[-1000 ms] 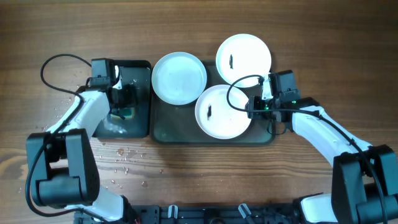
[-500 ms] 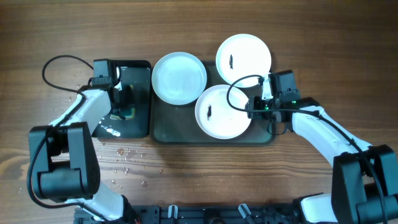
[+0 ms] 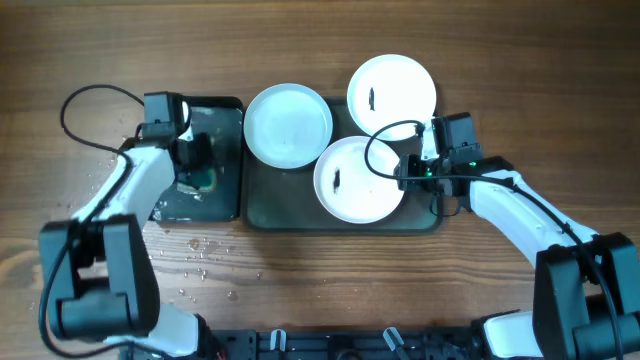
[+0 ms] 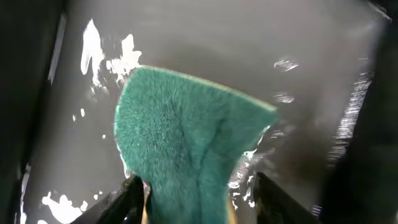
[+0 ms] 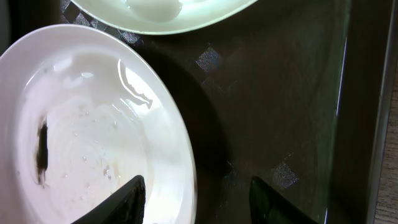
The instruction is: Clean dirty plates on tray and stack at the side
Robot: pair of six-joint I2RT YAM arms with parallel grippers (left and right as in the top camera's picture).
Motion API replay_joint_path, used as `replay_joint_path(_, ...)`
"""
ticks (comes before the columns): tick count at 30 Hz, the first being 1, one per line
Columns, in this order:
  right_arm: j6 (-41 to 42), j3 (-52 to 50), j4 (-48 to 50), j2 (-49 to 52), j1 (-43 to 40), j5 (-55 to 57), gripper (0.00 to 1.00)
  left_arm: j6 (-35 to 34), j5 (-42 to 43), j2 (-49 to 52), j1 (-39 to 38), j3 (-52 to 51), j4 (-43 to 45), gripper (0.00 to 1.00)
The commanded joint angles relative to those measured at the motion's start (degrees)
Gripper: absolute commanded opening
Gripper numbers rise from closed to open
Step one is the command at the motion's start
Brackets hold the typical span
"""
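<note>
Overhead view: the left arm [image 3: 135, 185] reaches forward from the table's left edge and bends inward, so that the left gripper [image 3: 197, 165] sits over the small black tray [image 3: 222, 115]. The left wrist view shows this gripper [image 4: 199, 202] pinching a green sponge [image 4: 186, 149], with one finger on each side of it. The sponge hangs over the tray's wet floor [image 4: 205, 43], where water glints.

The right arm [image 3: 510, 205] stretches in from the right. The right gripper [image 3: 405, 172] is at the right rim of the near plate [image 3: 358, 178]. In the right wrist view its jaws are spread wide. One fingertip [image 5: 127, 199] is over the plate's inside and the other [image 5: 273, 199] is over bare tray, with the rim between them and not gripped.

The work surface is a brown wooden table [image 3: 320, 30], with water droplets [image 3: 200, 250] scattered on it beside the left arm. The large tray [image 3: 275, 205] lies at the centre, just beside the black tray.

Three white plates are on or over the large tray:
- The near plate lies within it and has a dark smear [image 5: 42, 152].
- The far-right plate [image 3: 391, 95], also smeared, overhangs the far rim.
- The left plate [image 3: 288, 125] covers the far-left corner and shows no smear.

Their edges meet as seen from above. A black cable [image 3: 385, 140] loops over the near and far-right plates.
</note>
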Motion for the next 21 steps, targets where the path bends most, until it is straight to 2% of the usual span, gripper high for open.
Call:
replay_joint_path(1,-0.50,-0.42,0.02,0.59,0.13,-1.46,0.54,0.04,1.75,-2.29,0.26,-0.09,0.07,0.55)
replay_joint_path(12,-0.50,-0.42,0.11,0.59,0.13,-2.23,0.54,0.02,-0.46,-2.14,0.26,-0.81,-1.73,0.52)
replay_joint_path(21,-0.55,-0.42,0.13,0.59,0.13,-2.21,0.54,0.04,-1.68,-1.92,0.26,-4.28,2.56,0.53)
